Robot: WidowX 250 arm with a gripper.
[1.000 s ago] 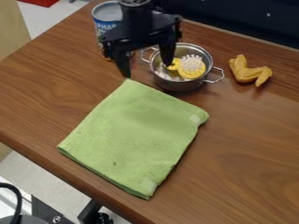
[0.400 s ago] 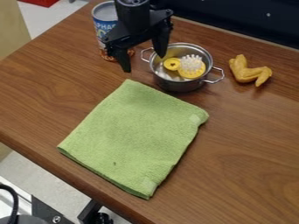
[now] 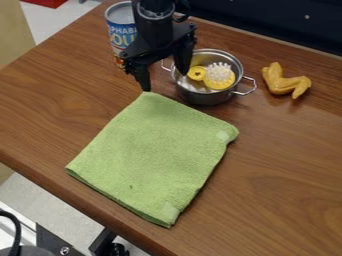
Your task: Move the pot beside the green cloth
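End effector (image 3: 165, 82): fingers spread wide, nothing held
Pot (image 3: 207, 98): set on the tabletop (image 3: 284, 165), near the cloth's (image 3: 153, 155) top edge; seen just right of the end effector, one finger over its left side
Left handle (image 3: 162, 63): seen between the fingers, may be gripped next

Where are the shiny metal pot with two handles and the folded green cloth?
Shiny metal two-handled pot (image 3: 208, 98): camera view, on its outer side wall.
Folded green cloth (image 3: 152, 152): camera view, on the middle of its top face.
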